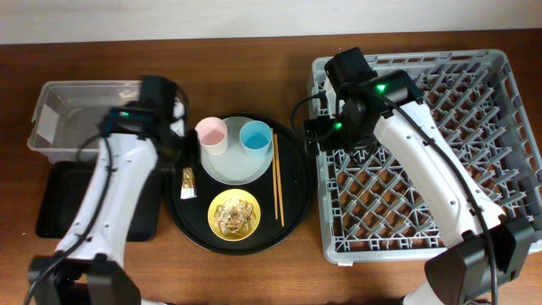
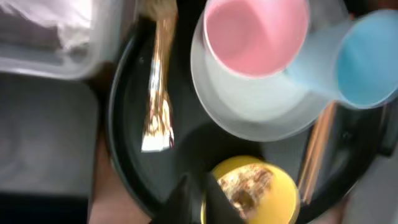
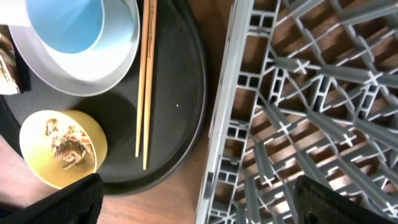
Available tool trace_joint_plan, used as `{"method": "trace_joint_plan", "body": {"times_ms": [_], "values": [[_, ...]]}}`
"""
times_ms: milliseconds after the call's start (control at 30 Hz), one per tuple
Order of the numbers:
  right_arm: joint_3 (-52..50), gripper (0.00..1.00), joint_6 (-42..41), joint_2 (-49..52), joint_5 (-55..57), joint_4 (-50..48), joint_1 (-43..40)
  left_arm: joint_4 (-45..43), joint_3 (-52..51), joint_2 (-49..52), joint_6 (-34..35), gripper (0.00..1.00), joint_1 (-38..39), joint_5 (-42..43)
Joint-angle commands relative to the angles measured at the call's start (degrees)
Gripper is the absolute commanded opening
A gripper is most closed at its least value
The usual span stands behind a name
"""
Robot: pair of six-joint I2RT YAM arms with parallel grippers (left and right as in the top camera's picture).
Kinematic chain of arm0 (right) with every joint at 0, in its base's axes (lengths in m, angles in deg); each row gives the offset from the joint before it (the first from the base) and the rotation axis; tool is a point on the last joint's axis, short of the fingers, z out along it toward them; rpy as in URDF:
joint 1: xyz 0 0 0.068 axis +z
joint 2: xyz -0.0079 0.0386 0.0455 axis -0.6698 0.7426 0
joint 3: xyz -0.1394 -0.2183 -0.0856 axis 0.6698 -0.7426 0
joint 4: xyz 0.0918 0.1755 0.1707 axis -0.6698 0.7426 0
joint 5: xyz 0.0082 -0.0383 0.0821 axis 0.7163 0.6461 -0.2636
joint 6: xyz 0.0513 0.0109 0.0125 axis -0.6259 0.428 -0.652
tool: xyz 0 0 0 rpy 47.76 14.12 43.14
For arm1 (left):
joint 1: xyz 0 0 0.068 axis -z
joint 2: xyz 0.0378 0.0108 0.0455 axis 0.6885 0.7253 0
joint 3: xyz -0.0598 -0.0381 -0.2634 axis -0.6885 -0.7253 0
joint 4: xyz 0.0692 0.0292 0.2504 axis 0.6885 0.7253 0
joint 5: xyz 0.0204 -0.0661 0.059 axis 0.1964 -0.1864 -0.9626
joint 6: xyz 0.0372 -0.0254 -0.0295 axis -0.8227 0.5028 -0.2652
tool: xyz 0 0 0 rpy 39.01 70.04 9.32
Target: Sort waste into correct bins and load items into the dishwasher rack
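Note:
On the big round black tray, a pink cup [image 1: 212, 134] and a light-blue cup [image 1: 255, 135] stand on the pale plate [image 1: 240, 165]. Chopsticks [image 1: 277, 178] lie to its right. A yellow bowl [image 1: 235, 213] holds brown food scraps [image 1: 235, 217]. A gold candy wrapper [image 1: 187, 182] lies at the tray's left. My left gripper [image 2: 199, 196] is shut and empty, hovering over the tray's left side just behind the wrapper [image 2: 158, 93]. My right gripper [image 3: 205, 208] is open and empty above the left edge of the grey dishwasher rack [image 1: 423, 144], beside the chopsticks [image 3: 146, 81].
The clear tub [image 1: 72, 114] stands at the back left with something crumpled and white in it [image 2: 43, 25]. The shallow black tray [image 1: 59, 203] lies in front of it. The round black tray [image 1: 292, 199] sits between the bins and the rack on the wooden table.

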Motion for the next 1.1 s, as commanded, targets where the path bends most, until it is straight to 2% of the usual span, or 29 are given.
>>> {"method": "trace_joint_plan", "body": {"times_ms": [0, 33, 133, 167, 267, 333, 367, 467, 500, 533, 600, 633, 700, 767, 867, 900, 933, 967, 1000, 1033, 1067], "values": [[0.1, 0.98, -0.2, -0.2, 0.5, -0.1, -0.1, -5.7, -11.2, 0.3, 5.5, 0.48, 4.3, -11.4], [0.1, 0.98, -0.2, -0.2, 0.5, -0.1, -0.1, -9.7, -13.9, 0.3, 5.5, 0.53, 4.2, -11.4], [0.1, 0.98, -0.2, -0.2, 0.5, -0.1, -0.1, -23.5, -23.7, 0.3, 5.3, 0.57, 4.2, -12.3], [0.1, 0.98, -0.2, -0.2, 0.5, -0.1, -0.1, -31.8, -28.7, 0.3, 4.9, 0.61, 4.2, -13.4], [0.1, 0.98, -0.2, -0.2, 0.5, -0.1, -0.1, -42.3, -35.6, 0.3, 4.9, 0.61, 4.2, -13.4], [0.1, 0.98, -0.2, -0.2, 0.5, -0.1, -0.1, -43.9, -36.3, 0.3, 4.9, 0.52, 4.2, -13.5], [0.1, 0.98, -0.2, -0.2, 0.5, -0.1, -0.1, -44.0, -36.3, 0.3, 4.9, 0.34, 4.2, -13.5], [0.1, 0.98, -0.2, -0.2, 0.5, -0.1, -0.1, -43.4, -36.3, 0.3, 4.9, 0.04, 4.2, -13.2], [0.1, 0.98, -0.2, -0.2, 0.5, -0.1, -0.1, -41.7, -35.5, -1.1, 4.9, 0.0, 4.2, -12.1], [0.1, 0.98, -0.2, -0.2, 0.5, -0.1, -0.1, -36.3, -32.2, -5.6, 4.9, 0.0, 4.2, -6.6], [0.1, 0.98, -0.2, -0.2, 0.5, -0.1, -0.1, -29.3, -24.3, -13.8, 6.9, 0.0, 4.2, -2.1], [0.1, 0.98, -0.2, -0.2, 0.5, -0.1, -0.1, -28.6, -20.0, -18.0, 7.1, 0.0, 4.0, -3.0], [0.1, 0.98, -0.2, -0.2, 0.5, -0.1, -0.1, -29.5, -14.4, -22.1, 7.1, 0.0, 0.6, -13.4], [0.1, 0.99, -0.2, -0.2, 0.5, -0.1, -0.1, -32.2, -14.5, -19.7, 7.0, 0.0, -4.3, -17.8], [0.1, 0.98, -0.2, -0.2, 0.5, -0.1, -0.1, -41.5, -14.5, -5.2, 7.0, 0.01, -11.6, -13.9], [0.1, 0.98, -0.2, -0.2, 0.5, -0.1, -0.1, -43.8, -14.5, -1.3, 7.0, 0.07, -13.0, -11.6], [0.1, 0.98, -0.2, -0.2, 0.5, -0.1, -0.1, -46.5, -14.5, 2.6, 7.0, 0.22, -14.6, -8.3], [0.1, 0.98, -0.2, -0.2, 0.5, -0.1, -0.1, -48.3, -14.5, 4.8, 6.1, 0.48, -15.9, -5.1], [0.1, 0.98, -0.2, -0.2, 0.5, -0.1, -0.1, -49.4, -14.5, 5.6, 6.1, 0.7, -17.1, -4.2], [0.1, 0.98, -0.2, -0.2, 0.5, -0.1, -0.1, -49.9, -14.4, 5.6, 4.7, 0.77, -17.6, -4.1], [0.1, 0.98, -0.2, -0.2, 0.5, -0.1, -0.1, -48.2, -12.6, 5.0, 1.3, 0.79, -17.6, -3.2]]}}
